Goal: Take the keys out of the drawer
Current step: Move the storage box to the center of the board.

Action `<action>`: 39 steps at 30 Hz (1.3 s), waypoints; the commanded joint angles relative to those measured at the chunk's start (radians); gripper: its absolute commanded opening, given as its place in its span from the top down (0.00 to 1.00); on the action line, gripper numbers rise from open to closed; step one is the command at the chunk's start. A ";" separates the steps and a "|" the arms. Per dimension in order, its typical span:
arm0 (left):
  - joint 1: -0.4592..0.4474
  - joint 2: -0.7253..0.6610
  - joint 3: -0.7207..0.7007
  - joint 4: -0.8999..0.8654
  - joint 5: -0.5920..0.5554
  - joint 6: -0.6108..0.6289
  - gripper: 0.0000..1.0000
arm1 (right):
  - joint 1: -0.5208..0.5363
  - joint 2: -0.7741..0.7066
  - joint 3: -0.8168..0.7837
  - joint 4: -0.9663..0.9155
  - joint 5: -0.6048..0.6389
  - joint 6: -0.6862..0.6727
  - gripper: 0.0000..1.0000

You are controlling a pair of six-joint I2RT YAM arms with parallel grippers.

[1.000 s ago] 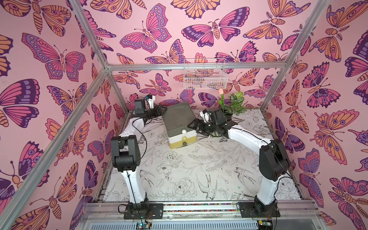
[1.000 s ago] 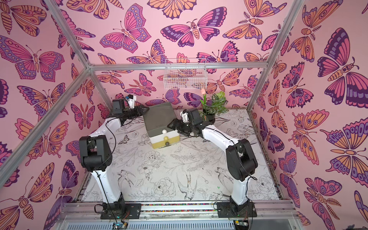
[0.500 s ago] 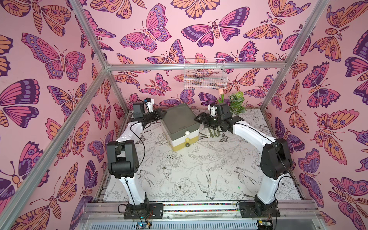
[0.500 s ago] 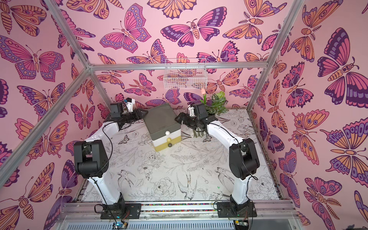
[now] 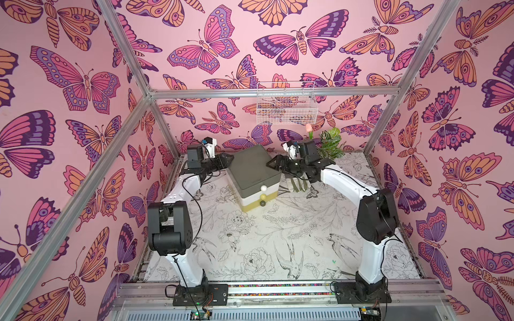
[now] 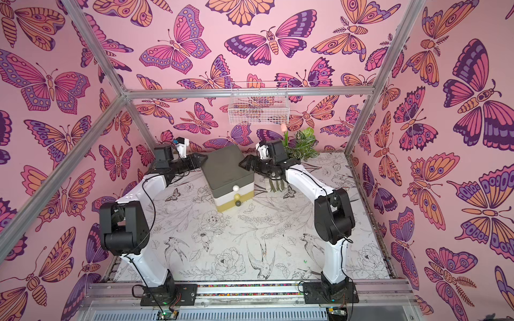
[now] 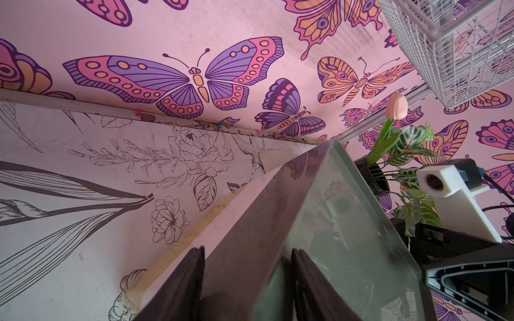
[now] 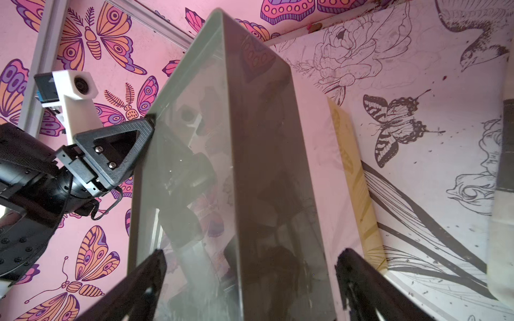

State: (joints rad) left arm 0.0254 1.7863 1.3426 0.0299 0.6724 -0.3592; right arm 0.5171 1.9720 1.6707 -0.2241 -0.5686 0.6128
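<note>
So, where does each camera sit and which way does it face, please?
Top views: stereo pair high in front, looking down at the drawer box; left arm and right arm show whole.
Left wrist: on the left arm, looking past the left claw along the box.
Right wrist: on the right arm, past the right claw, across the box.
Shared: all show the box; wrist views face each other.
</note>
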 commanded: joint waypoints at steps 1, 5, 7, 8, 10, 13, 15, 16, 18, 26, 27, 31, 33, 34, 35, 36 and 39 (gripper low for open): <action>-0.099 0.010 -0.097 -0.230 0.175 -0.002 0.46 | -0.003 0.011 0.022 0.007 -0.026 -0.010 0.01; -0.101 0.000 -0.110 -0.236 0.169 0.002 0.46 | -0.001 0.007 0.013 0.003 -0.043 0.003 0.01; -0.101 0.011 -0.099 -0.245 0.170 0.010 0.46 | 0.001 -0.003 -0.005 0.018 -0.058 0.029 0.01; -0.101 0.020 -0.086 -0.255 0.168 0.018 0.46 | 0.005 -0.008 -0.015 0.026 -0.060 0.044 0.01; -0.101 0.040 -0.063 -0.271 0.166 0.028 0.46 | 0.016 -0.023 -0.027 0.022 -0.054 0.060 0.01; -0.101 0.065 -0.034 -0.278 0.173 0.034 0.46 | 0.042 -0.044 -0.037 -0.004 -0.046 0.079 0.01; -0.102 0.079 -0.018 -0.290 0.177 0.042 0.45 | 0.059 -0.060 -0.041 -0.032 -0.027 0.084 0.01; -0.101 0.083 -0.010 -0.298 0.179 0.047 0.45 | 0.069 -0.070 -0.046 -0.050 -0.009 0.087 0.01; -0.101 0.089 0.002 -0.307 0.182 0.052 0.45 | 0.083 -0.096 -0.063 -0.078 0.026 0.099 0.01; -0.105 0.106 0.027 -0.308 0.204 0.039 0.46 | 0.150 -0.184 -0.144 -0.116 0.100 0.148 0.01; -0.108 0.107 0.030 -0.309 0.207 0.037 0.45 | 0.158 -0.192 -0.152 -0.121 0.106 0.155 0.01; -0.129 0.106 0.030 -0.308 0.208 0.031 0.45 | 0.163 -0.221 -0.179 -0.156 0.155 0.143 0.01; -0.143 0.105 0.027 -0.308 0.208 0.029 0.45 | 0.158 -0.232 -0.174 -0.195 0.188 0.114 0.01; -0.149 0.104 0.024 -0.308 0.207 0.028 0.45 | 0.153 -0.235 -0.169 -0.207 0.196 0.099 0.01; -0.153 0.102 0.021 -0.310 0.208 0.027 0.45 | 0.148 -0.237 -0.168 -0.208 0.195 0.090 0.01; -0.155 0.097 0.015 -0.311 0.206 0.025 0.45 | 0.139 -0.240 -0.167 -0.203 0.194 0.083 0.01; -0.157 0.071 -0.013 -0.320 0.189 0.018 0.45 | 0.103 -0.219 -0.139 -0.213 0.159 0.066 0.01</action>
State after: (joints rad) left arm -0.0696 1.8469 1.4155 -0.0204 0.7444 -0.3267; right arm 0.6266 1.7538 1.4952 -0.4217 -0.3355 0.7067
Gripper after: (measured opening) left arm 0.547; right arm 0.987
